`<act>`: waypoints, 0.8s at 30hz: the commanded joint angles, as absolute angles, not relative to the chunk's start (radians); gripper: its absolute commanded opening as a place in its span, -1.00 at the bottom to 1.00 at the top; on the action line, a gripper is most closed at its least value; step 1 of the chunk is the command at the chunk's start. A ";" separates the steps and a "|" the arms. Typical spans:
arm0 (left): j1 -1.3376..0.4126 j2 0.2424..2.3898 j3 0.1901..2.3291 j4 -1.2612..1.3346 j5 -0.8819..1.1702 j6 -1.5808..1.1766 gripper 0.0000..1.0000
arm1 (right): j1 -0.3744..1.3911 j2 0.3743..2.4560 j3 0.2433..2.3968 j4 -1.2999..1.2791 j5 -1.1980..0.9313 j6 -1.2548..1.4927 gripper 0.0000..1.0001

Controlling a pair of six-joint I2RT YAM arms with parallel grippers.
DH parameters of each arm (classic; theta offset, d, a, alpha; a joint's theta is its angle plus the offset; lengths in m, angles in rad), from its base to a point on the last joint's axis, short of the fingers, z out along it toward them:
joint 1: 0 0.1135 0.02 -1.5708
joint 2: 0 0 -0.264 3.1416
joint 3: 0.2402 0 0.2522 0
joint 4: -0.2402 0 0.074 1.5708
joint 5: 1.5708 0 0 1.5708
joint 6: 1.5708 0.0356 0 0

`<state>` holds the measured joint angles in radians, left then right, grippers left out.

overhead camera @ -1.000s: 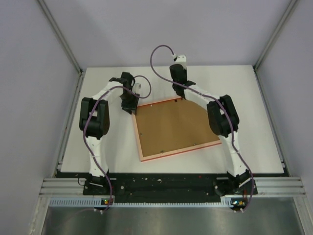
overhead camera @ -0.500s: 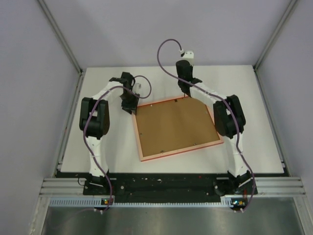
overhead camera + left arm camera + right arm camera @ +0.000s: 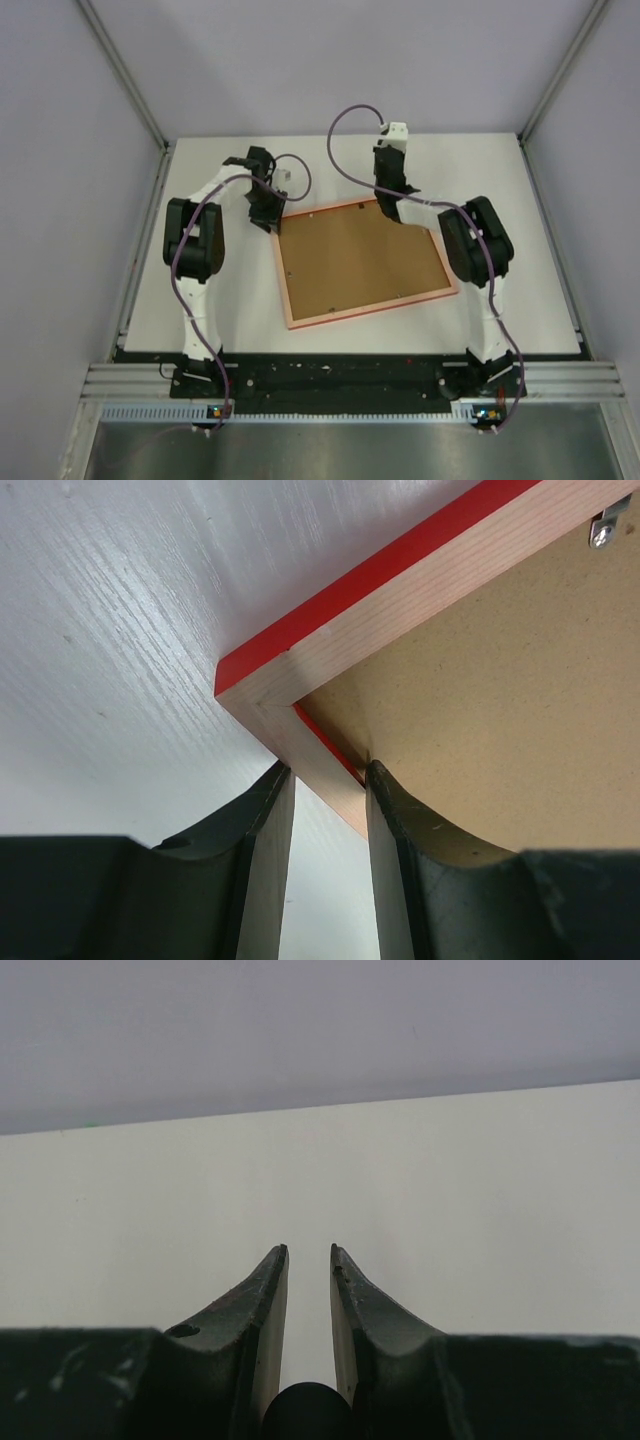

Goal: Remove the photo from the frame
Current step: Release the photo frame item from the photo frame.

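Note:
The frame [image 3: 370, 308] lies face down on the white table, its pale rim around the brown backing board [image 3: 355, 255]. The photo is hidden beneath that board. My left gripper [image 3: 325, 770] is shut on the frame's far left corner rail [image 3: 330, 640], one finger outside the red edge and the other on the backing board [image 3: 500, 680]; the top view shows this gripper [image 3: 266, 222] at that corner. My right gripper [image 3: 308, 1250] is all but shut, holds a dark, round-ended thing, and points over bare table toward the back wall. The right arm [image 3: 392, 180] is raised by the frame's far right corner.
A small metal clip [image 3: 605, 525] is screwed to the rim near the left gripper. Grey walls enclose the table [image 3: 500, 170] at the back and sides. Both arm cables loop above the far edge of the frame.
The right gripper has lifted off the frame's far edge, shifted right and tipped up toward the back wall. The left gripper has stayed on its corner.

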<state>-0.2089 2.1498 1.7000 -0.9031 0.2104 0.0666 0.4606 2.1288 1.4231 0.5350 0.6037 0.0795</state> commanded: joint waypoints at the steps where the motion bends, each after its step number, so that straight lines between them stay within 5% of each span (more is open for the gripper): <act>1: -0.213 2.149 1.715 -0.936 0.275 0.109 -0.23 | 0.465 2.103 1.391 0.750 0.615 0.038 -1.00; 16: -0.213 2.146 1.717 -0.936 0.275 0.098 -0.23 | 0.529 2.128 1.447 0.732 0.678 0.006 -1.00; 24: -0.213 2.146 1.717 -0.930 0.262 0.089 -0.22 | 0.508 2.066 1.568 0.381 0.675 0.142 -1.00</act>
